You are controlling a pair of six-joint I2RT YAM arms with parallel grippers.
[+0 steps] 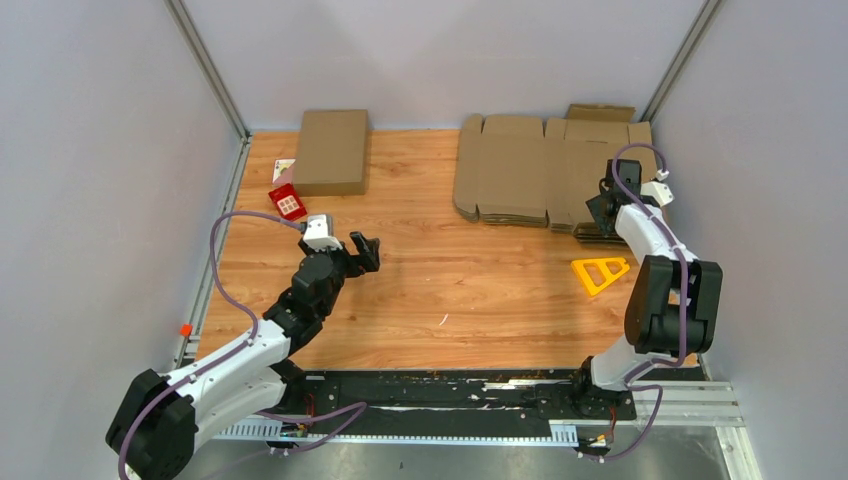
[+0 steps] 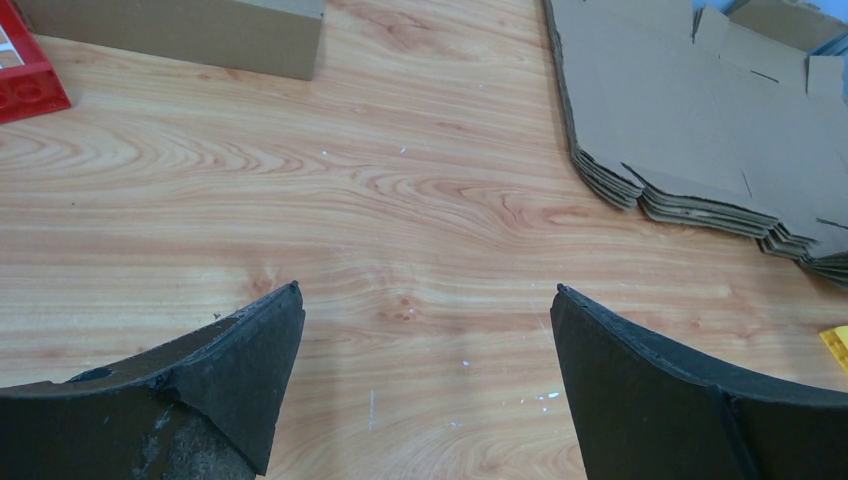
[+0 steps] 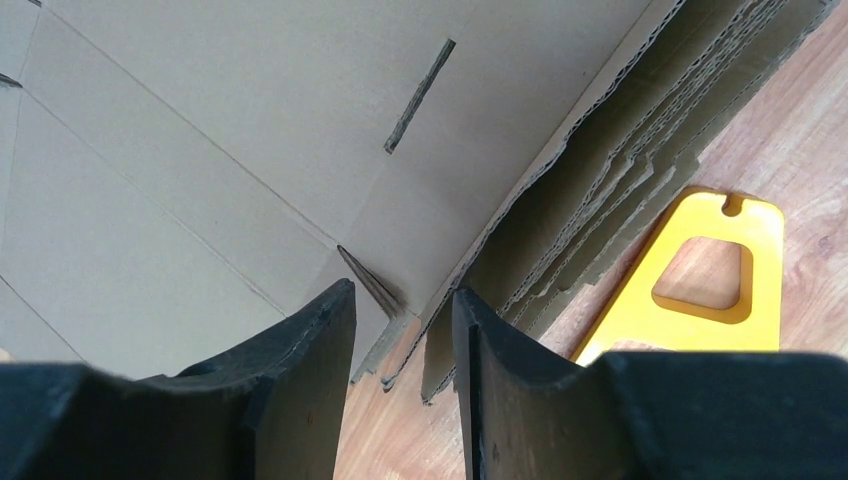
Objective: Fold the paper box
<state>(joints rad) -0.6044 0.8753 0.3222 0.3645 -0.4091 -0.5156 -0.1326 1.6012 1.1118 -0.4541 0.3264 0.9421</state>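
Observation:
A stack of flat brown cardboard box blanks (image 1: 530, 170) lies at the back right of the wooden table; it also shows in the left wrist view (image 2: 680, 110) and fills the right wrist view (image 3: 200, 150). My right gripper (image 1: 598, 226) is at the stack's near right corner. Its jaws (image 3: 400, 295) stand a narrow gap apart, with the corner of the top sheets between them, and the top sheet's edge looks raised off the stack. My left gripper (image 1: 368, 250) is wide open and empty (image 2: 425, 290) over bare wood left of centre, far from the stack.
A folded brown box (image 1: 331, 150) stands at the back left, with a red item (image 1: 287, 202) next to it. A yellow triangular tool (image 1: 600, 272) lies just in front of the stack, near the right gripper (image 3: 700, 280). Grey walls enclose the table.

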